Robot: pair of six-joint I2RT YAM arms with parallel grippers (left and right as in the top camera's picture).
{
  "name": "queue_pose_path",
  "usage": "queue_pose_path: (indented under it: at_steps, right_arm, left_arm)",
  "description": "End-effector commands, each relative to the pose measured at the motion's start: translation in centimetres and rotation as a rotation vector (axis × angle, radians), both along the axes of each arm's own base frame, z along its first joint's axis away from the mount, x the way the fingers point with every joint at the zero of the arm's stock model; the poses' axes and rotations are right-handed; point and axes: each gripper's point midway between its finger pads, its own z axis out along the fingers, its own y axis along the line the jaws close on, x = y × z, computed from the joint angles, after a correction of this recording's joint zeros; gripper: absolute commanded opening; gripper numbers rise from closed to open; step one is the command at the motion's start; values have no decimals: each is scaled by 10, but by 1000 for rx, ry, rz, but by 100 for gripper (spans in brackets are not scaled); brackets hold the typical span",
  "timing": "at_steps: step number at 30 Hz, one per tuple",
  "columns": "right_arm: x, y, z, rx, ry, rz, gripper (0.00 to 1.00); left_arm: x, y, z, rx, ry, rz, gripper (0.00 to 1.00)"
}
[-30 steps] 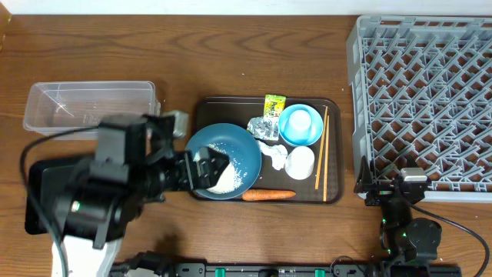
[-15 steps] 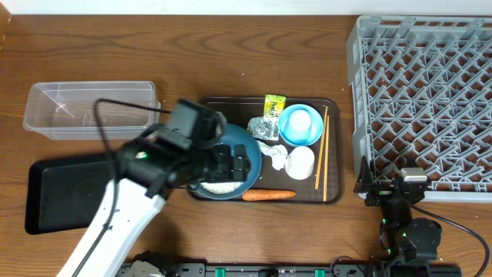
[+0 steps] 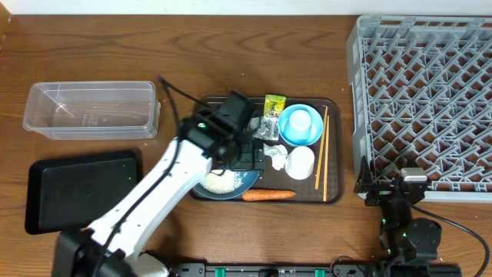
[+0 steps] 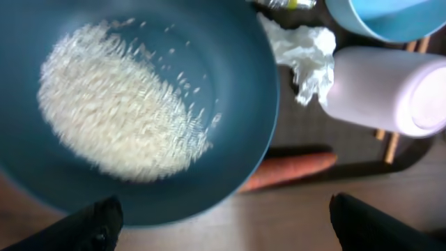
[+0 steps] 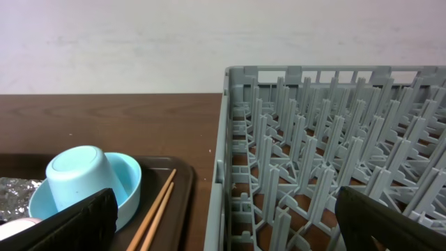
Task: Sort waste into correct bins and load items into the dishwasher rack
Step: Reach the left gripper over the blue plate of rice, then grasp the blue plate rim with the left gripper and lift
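The dark-blue plate (image 3: 247,179) (image 4: 237,63) lies on the brown serving tray's left half with a pile of white rice (image 3: 219,182) (image 4: 115,104) on it. My left gripper (image 3: 244,159) (image 4: 230,226) hovers open over the plate's right edge, holding nothing. An orange carrot (image 3: 269,195) (image 4: 289,171) lies along the tray's front. Crumpled tissue (image 3: 275,158) (image 4: 303,49), foil (image 3: 265,128) and the yellow-green wrapper (image 3: 274,103) sit mid-tray. The light-blue cup (image 3: 300,123) (image 5: 80,174), white cup (image 3: 300,161) (image 4: 390,90) and chopsticks (image 3: 320,150) (image 5: 157,202) are to the right. My right gripper (image 3: 388,187) (image 5: 223,223) rests open by the rack's front-left corner.
The grey dishwasher rack (image 3: 427,100) (image 5: 334,153) fills the right side. A clear tub (image 3: 92,109) stands at the back left, with the black tray (image 3: 81,188) in front of it. The brown serving tray (image 3: 334,192) holds everything else. My left arm crosses the table's front left.
My left arm has swung right, from above the black tray to over the plate on the serving tray. The right arm has not moved.
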Motion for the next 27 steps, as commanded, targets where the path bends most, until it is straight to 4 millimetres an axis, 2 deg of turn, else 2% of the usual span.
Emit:
queue_pose_path:
  at_steps: [1, 5, 12, 16, 19, 27]
  right_arm:
    - [0, 0, 0, 7, -1, 0, 99]
    - [0, 0, 0, 7, -1, 0, 99]
    - [0, 0, 0, 7, -1, 0, 99]
    - [0, 0, 0, 7, -1, 0, 99]
    - [0, 0, 0, 7, -1, 0, 99]
    - [0, 0, 0, 7, -1, 0, 99]
  left_arm:
    - [7, -2, -12, 118, -51, -38, 98]
    - [13, 4, -32, 269, -83, -16, 98]
    - [20, -6, -63, 305, -59, -44, 98]
    - [25, -15, -67, 289, -82, -58, 99]
    - [26, -22, -66, 295, -113, -98, 95]
    - [22, -18, -76, 380, -131, -108, 95]
